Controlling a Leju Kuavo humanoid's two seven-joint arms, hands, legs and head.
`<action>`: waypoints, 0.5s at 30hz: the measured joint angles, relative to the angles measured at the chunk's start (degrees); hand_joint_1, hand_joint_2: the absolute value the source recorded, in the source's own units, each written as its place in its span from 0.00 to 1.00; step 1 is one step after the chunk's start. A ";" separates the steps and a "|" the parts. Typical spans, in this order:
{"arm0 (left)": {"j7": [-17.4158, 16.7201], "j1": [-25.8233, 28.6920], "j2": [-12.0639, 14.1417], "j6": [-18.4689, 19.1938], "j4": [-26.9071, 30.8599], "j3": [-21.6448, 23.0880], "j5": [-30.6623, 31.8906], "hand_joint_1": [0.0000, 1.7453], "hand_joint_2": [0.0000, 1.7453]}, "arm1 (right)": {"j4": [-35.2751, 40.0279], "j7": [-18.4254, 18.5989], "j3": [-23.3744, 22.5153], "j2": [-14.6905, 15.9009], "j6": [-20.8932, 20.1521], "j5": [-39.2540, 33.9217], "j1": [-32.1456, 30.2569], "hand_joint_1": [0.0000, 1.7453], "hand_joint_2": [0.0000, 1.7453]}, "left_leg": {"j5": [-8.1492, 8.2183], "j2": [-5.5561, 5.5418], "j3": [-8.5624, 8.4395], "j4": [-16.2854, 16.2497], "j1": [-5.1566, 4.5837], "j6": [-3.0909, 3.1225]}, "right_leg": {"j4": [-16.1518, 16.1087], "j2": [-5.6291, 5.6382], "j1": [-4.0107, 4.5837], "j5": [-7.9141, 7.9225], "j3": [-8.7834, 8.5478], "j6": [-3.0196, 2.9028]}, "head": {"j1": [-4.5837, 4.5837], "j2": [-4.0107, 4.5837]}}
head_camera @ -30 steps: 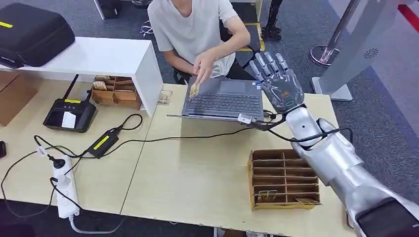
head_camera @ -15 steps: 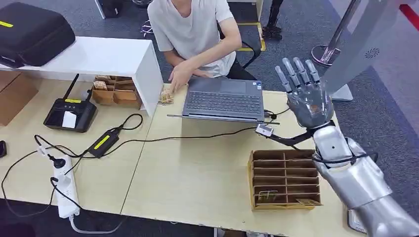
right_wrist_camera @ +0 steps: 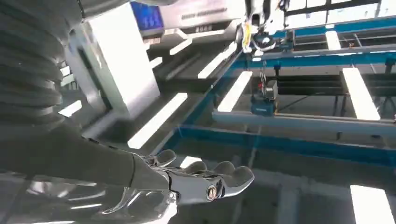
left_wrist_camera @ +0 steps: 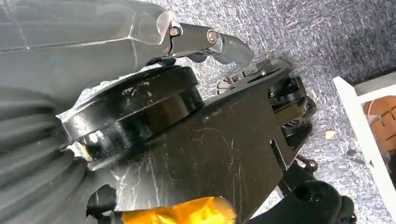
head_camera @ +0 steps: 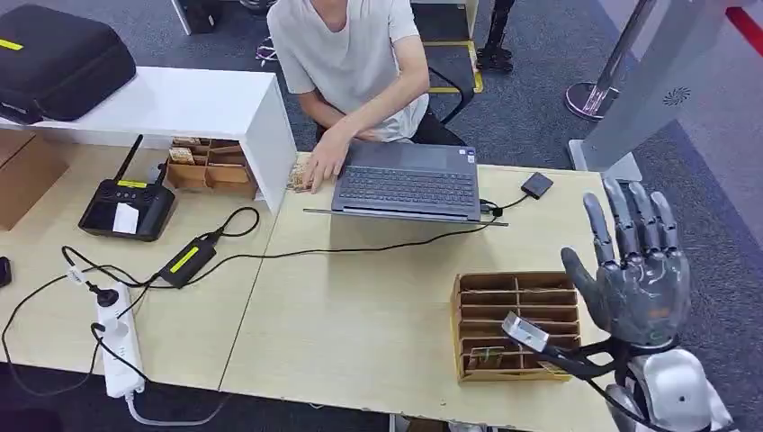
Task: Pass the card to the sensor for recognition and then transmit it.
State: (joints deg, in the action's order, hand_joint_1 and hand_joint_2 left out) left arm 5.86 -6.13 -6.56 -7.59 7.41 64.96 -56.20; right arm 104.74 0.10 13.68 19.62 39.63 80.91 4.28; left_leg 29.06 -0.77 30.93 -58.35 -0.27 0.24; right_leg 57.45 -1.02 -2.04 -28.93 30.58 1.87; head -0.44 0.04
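Right hand (head_camera: 637,279) raised above right end of desk (head_camera: 360,306), fingers spread, holding nothing. Left hand (left_wrist_camera: 205,39) hangs over carpet; grip unclear. Cards (head_camera: 486,356) sit in near compartments of cardboard tray (head_camera: 517,326). Person's hand (head_camera: 322,166) rests beside laptop (head_camera: 407,180).

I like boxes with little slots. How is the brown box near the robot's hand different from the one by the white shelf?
The near box lies in the open on the table; the far box is tucked under the white shelf. The near box's slots look mostly empty, with cards in the bottom row; the far box holds small stacks in its left slots. Both are brown with dividers.
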 joint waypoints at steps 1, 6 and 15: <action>0.00 0.00 -0.06 -0.22 0.00 0.00 -0.15 0.00 0.00 | 1.03 -1.38 -0.92 -0.90 0.00 -1.81 -0.98 0.00 1.00 | 0.00 0.00 0.00 0.01 0.00 0.00 | 0.00 0.05 0.00 0.00 0.01 0.00 | 0.02 0.00; 0.35 0.05 -0.24 -0.76 -0.04 0.00 -1.74 0.00 0.00 | 4.13 -12.87 -5.64 -7.34 0.11 -23.08 -6.04 0.00 0.00 | -0.01 0.02 -0.01 0.01 0.00 -0.02 | 0.02 0.02 -0.01 -0.03 0.01 -0.01 | 0.04 0.00; 2.14 0.44 0.02 -0.28 -0.13 0.00 -4.61 0.00 0.00 | 6.46 -17.00 -6.40 -9.07 -6.56 -38.83 -15.23 0.00 0.00 | -0.02 0.00 0.01 0.00 -0.02 -0.03 | 0.02 -0.01 -0.01 -0.01 0.01 -0.03 | 0.00 0.00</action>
State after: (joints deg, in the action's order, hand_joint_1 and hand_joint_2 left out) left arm 8.00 -5.69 -6.54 -7.87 7.28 64.96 -60.81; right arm 111.21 -16.89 7.28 10.56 33.07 42.07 -10.95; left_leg 29.04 -0.77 30.93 -58.35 -0.29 0.21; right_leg 57.47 -1.02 -2.05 -28.94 30.58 1.84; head -0.44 0.04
